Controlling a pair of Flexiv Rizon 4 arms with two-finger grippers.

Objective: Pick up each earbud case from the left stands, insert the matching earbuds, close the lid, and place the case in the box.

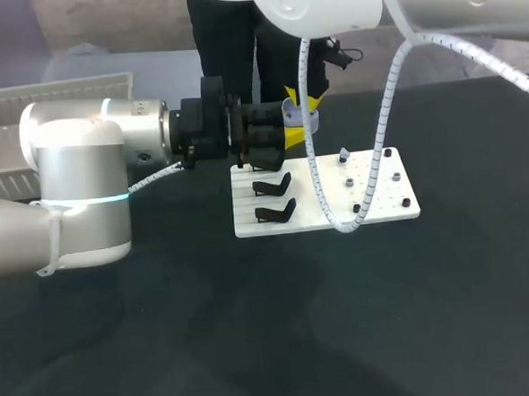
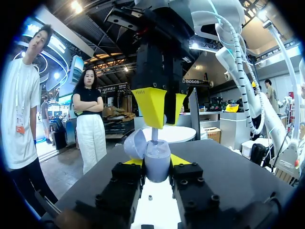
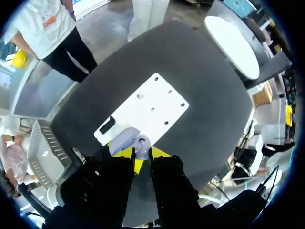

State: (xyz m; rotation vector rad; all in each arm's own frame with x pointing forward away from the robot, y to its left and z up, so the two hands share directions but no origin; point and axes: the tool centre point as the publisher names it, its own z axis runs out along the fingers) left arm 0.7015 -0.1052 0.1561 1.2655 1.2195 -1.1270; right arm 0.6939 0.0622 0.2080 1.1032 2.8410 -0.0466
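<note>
A lavender earbud case (image 1: 297, 115) with its lid open is held above the back edge of the white board (image 1: 381, 200). My left gripper (image 1: 289, 135) comes in from the left and is shut on the case (image 2: 157, 164) from both sides; the raised lid (image 2: 135, 143) leans to one side. My right gripper (image 1: 296, 95) hangs straight over the case, its yellow fingers (image 2: 151, 106) shut on a small white earbud (image 2: 155, 134) at the case's opening. In the right wrist view the case (image 3: 125, 139) lies just ahead of the right gripper (image 3: 142, 153).
Two empty black stands (image 1: 274, 199) sit on the board's left part, and small pegs (image 1: 348, 182) dot its right part. A white slatted box (image 1: 52, 94) stands at the table's back left. A white coiled cable (image 1: 323, 203) hangs over the board.
</note>
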